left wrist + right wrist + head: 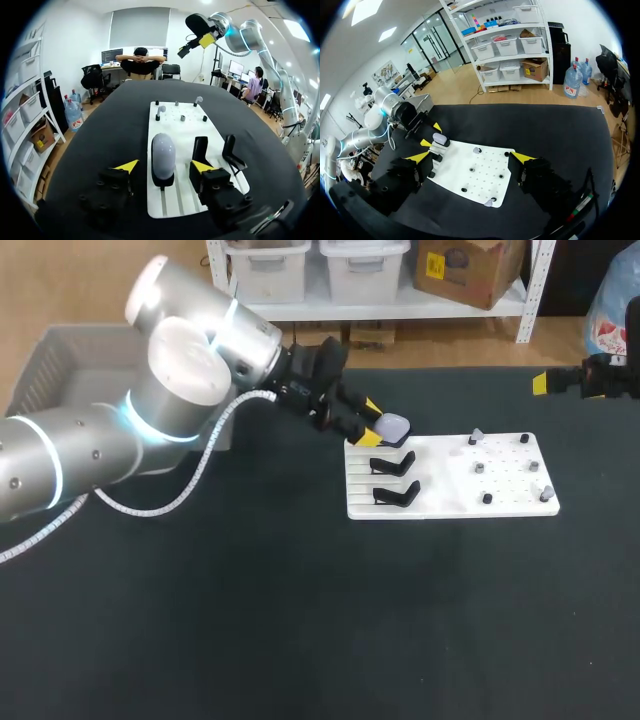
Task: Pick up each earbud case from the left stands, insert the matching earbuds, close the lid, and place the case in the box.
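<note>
From the left, left gripper (372, 423) at the far-left corner of the white board (450, 502), just beside a pale earbud case (395, 426). Nearer on the board, two black stands (393, 463). Small grey pieces (480, 468) across its right half. Far left, grey box (60, 355).

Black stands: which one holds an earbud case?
The stand between the open jaws of the left gripper holds the pale case; the other two are empty.

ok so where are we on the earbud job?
Early. Nothing visibly finished: the box is mostly hidden behind the left arm, and two stands sit empty. In hand: the left hand, open, straddles the one earbud case on its stand, not yet gripping. The right hand hovers open beyond the board. Left: lift the case, insert the earbuds from the board's pegs, close it, box it.
</note>
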You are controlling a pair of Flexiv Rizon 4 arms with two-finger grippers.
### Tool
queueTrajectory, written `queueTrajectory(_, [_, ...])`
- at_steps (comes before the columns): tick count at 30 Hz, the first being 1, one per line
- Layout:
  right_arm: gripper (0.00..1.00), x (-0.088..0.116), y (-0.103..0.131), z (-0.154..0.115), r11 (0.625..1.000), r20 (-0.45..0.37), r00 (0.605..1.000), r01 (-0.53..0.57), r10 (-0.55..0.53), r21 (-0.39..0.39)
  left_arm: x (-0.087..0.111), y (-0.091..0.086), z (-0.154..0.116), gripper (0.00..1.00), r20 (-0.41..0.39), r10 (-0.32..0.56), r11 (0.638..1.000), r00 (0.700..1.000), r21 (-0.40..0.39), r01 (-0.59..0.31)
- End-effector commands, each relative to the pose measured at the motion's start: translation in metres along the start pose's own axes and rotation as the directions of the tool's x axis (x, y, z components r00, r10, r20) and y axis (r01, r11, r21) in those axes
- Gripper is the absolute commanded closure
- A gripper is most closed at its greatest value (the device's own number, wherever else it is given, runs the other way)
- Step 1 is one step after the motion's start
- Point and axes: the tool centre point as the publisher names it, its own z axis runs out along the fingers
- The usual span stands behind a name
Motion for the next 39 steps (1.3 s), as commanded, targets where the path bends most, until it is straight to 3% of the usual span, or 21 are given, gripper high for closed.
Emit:
queueTrajectory(1, [0.0,0.0,0.0,0.0,1.0,0.0,1.0,0.0,0.0,0.0,0.001,-0.002,0.002,0.42,0.004,-0.002,1.0,1.0,-0.008,0.002])
queueTrajectory(5, [0.0,0.0,0.0,0.0,1.0,0.0,1.0,0.0,0.0,0.0,0.0,-0.002,0.003,0.5,0.008,0.0,1.0,1.0,-0.009,0.0])
queueTrajectory(26, [0.0,0.0,0.0,0.0,1.0,0.0,1.0,0.0,0.0,0.0,-0.004,0.0,0.011,0.56,0.005,0.01,1.0,1.0,0.006,-0.01])
queueTrajectory(28, [0.0,0.0,0.0,0.0,1.0,0.0,1.0,0.0,0.0,0.0,-0.003,0.0,0.012,0.63,0.004,0.009,1.0,1.0,0.007,-0.009])
queueTrajectory(31, [0.0,0.0,0.0,0.0,1.0,0.0,1.0,0.0,0.0,0.0,-0.003,0.0,0.012,0.64,0.002,0.008,1.0,1.0,0.007,-0.008])
queueTrajectory(39, [0.0,0.0,0.0,0.0,1.0,0.0,1.0,0.0,0.0,0.0,-0.001,0.0,0.012,0.89,-0.004,0.007,1.0,1.0,0.001,-0.007])
